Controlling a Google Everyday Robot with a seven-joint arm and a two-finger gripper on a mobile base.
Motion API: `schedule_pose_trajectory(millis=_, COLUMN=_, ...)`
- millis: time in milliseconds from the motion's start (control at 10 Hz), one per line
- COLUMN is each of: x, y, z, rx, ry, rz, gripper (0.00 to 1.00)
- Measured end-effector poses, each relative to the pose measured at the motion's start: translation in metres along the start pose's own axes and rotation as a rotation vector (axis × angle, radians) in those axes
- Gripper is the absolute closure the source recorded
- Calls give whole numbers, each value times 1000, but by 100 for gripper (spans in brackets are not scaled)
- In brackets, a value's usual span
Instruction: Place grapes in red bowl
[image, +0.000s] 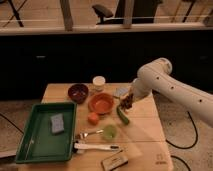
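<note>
- You see the gripper (128, 99) well above the table (145, 135), just right of the red bowl (101, 104).
- Its jaws are clamped narrow on the grapes (127, 105).
- The grapes are outside the bowl, near its right rim.

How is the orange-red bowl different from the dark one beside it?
The orange-red bowl is wider and shallower; the dark bowl is smaller. The orange-red bowl is bright; the dark bowl is deep maroon. The orange-red bowl sits nearer the gripper, which hangs beside it, shut on the grapes; the dark bowl sits farther off. Both are round and upright.
</note>
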Motion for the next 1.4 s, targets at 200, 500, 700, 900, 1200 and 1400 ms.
schedule_pose_trajectory(millis=200, x=1, y=-4, z=2, rx=4, ry=-1, rz=-6, gripper=100)
schedule_pose_trajectory(millis=500, x=-2, y=-12, z=8, rx=4, ry=-6, rz=-25, gripper=100)
schedule_pose_trajectory(millis=700, x=-4, y=-17, z=11, rx=2, ry=-9, rz=-39, gripper=100)
schedule_pose_trajectory(millis=900, x=-6, y=-21, z=14, rx=1, ry=-12, rz=-49, gripper=100)
schedule_pose_trajectory(millis=1200, x=-11, y=-28, z=20, rx=0, ry=-20, rz=-69, gripper=100)
schedule_pose_trajectory(millis=1400, x=-12, y=-30, z=22, rx=-2, ry=-22, rz=-84, gripper=100)
